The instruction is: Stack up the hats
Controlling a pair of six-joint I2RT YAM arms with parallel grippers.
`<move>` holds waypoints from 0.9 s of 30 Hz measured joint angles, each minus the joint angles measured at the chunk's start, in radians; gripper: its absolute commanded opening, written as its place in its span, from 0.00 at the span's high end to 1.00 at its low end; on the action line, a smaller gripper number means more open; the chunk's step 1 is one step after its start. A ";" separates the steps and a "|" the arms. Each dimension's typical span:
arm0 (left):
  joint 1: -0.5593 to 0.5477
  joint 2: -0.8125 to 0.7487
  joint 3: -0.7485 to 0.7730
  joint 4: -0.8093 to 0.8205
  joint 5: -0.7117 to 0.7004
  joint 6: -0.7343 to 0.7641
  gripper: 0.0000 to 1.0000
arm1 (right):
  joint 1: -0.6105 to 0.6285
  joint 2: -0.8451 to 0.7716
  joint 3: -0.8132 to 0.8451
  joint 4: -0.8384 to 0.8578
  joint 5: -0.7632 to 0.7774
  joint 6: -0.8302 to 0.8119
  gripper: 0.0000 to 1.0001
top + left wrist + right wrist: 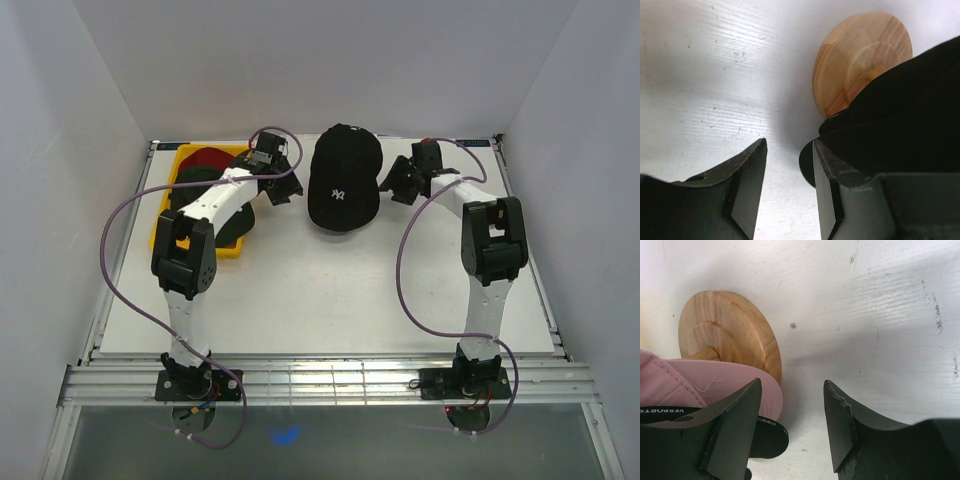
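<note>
A black cap with a small white logo point(343, 178) sits at the back middle of the table on a wooden stand point(860, 60); the cap hides the stand from above. My left gripper point(287, 187) is open and empty at the cap's left edge. In the left wrist view point(789, 150) black cap fabric point(910, 115) hangs over its right finger. My right gripper point(396, 184) is open and empty at the cap's right edge. The right wrist view point(792, 390) shows the stand's base point(725, 335), the cap's pink underside point(670, 385) and a black strap point(771, 432).
A yellow tray point(170, 205) at the back left holds a red cap point(205, 158), a dark green cap point(200, 175) and a dark cap point(238, 222) partly under my left arm. White walls close in the table at the back and sides.
</note>
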 measured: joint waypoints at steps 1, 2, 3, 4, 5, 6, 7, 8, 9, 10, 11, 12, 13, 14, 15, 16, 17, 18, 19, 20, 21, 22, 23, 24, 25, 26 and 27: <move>0.000 0.013 0.014 -0.001 0.000 -0.002 0.47 | 0.002 0.003 0.001 0.000 -0.001 -0.002 0.41; -0.001 0.028 0.028 -0.001 0.000 -0.004 0.47 | 0.004 0.004 0.001 -0.005 -0.001 -0.003 0.41; -0.002 0.043 0.040 -0.001 0.000 -0.006 0.47 | 0.007 0.005 0.001 -0.008 -0.001 -0.004 0.42; -0.003 0.056 0.047 -0.001 0.000 -0.006 0.47 | 0.009 0.005 0.001 -0.008 -0.001 -0.006 0.42; -0.005 0.068 0.054 -0.005 0.000 -0.008 0.47 | 0.011 0.005 0.001 -0.009 -0.003 -0.010 0.42; -0.009 0.079 0.061 -0.011 0.000 -0.010 0.47 | 0.013 0.005 0.000 -0.008 -0.003 -0.012 0.42; -0.013 0.089 0.065 -0.011 0.000 -0.011 0.48 | 0.013 0.005 -0.005 -0.001 -0.004 -0.013 0.42; -0.018 0.098 0.066 -0.011 -0.004 -0.014 0.49 | 0.013 0.002 -0.018 0.013 -0.005 -0.013 0.43; -0.022 0.103 0.067 -0.013 -0.005 -0.017 0.49 | 0.013 -0.003 -0.034 0.023 -0.005 -0.013 0.43; -0.026 0.107 0.067 -0.016 -0.005 -0.019 0.50 | 0.013 -0.008 -0.051 0.027 -0.006 -0.013 0.43; -0.029 0.107 0.067 -0.019 -0.008 -0.021 0.50 | 0.013 -0.014 -0.068 0.031 -0.006 -0.013 0.43; -0.033 0.107 0.067 -0.021 -0.013 -0.024 0.51 | 0.013 -0.018 -0.084 0.036 -0.007 -0.012 0.43; -0.036 0.106 0.067 -0.021 -0.018 -0.025 0.52 | 0.014 -0.021 -0.096 0.039 -0.008 -0.013 0.44; -0.040 0.105 0.067 -0.020 -0.022 -0.026 0.52 | 0.014 -0.023 -0.105 0.040 -0.008 -0.012 0.44; -0.043 0.105 0.067 -0.019 -0.026 -0.027 0.53 | 0.015 -0.023 -0.109 0.040 -0.009 -0.013 0.44; -0.047 0.105 0.067 -0.019 -0.032 -0.028 0.53 | 0.016 -0.024 -0.112 0.040 -0.009 -0.013 0.44; -0.051 0.105 0.066 -0.019 -0.037 -0.029 0.53 | 0.018 -0.025 -0.114 0.040 -0.008 -0.013 0.44; -0.055 0.105 0.066 -0.019 -0.043 -0.029 0.54 | 0.019 -0.028 -0.117 0.043 -0.006 -0.013 0.44; -0.059 0.105 0.066 -0.019 -0.047 -0.029 0.54 | 0.022 -0.032 -0.120 0.043 -0.004 -0.014 0.44; -0.061 0.105 0.066 -0.018 -0.051 -0.029 0.55 | 0.025 -0.035 -0.123 0.043 -0.003 -0.016 0.44; -0.064 0.105 0.064 -0.016 -0.054 -0.029 0.55 | 0.029 -0.039 -0.124 0.043 -0.001 -0.017 0.44; -0.066 0.105 0.063 -0.016 -0.058 -0.029 0.56 | 0.032 -0.041 -0.125 0.043 0.001 -0.018 0.44; -0.068 0.104 0.060 -0.016 -0.061 -0.029 0.56 | 0.035 -0.042 -0.125 0.043 0.003 -0.019 0.44; -0.068 0.104 0.056 -0.016 -0.063 -0.029 0.56 | 0.039 -0.044 -0.125 0.043 0.004 -0.021 0.44; -0.069 0.104 0.054 -0.017 -0.064 -0.029 0.57 | 0.042 -0.045 -0.126 0.043 0.005 -0.022 0.44; -0.071 0.104 0.051 -0.018 -0.068 -0.029 0.57 | 0.047 -0.047 -0.126 0.043 0.008 -0.023 0.44; -0.072 0.104 0.050 -0.018 -0.072 -0.029 0.57 | 0.051 -0.047 -0.126 0.043 0.011 -0.025 0.44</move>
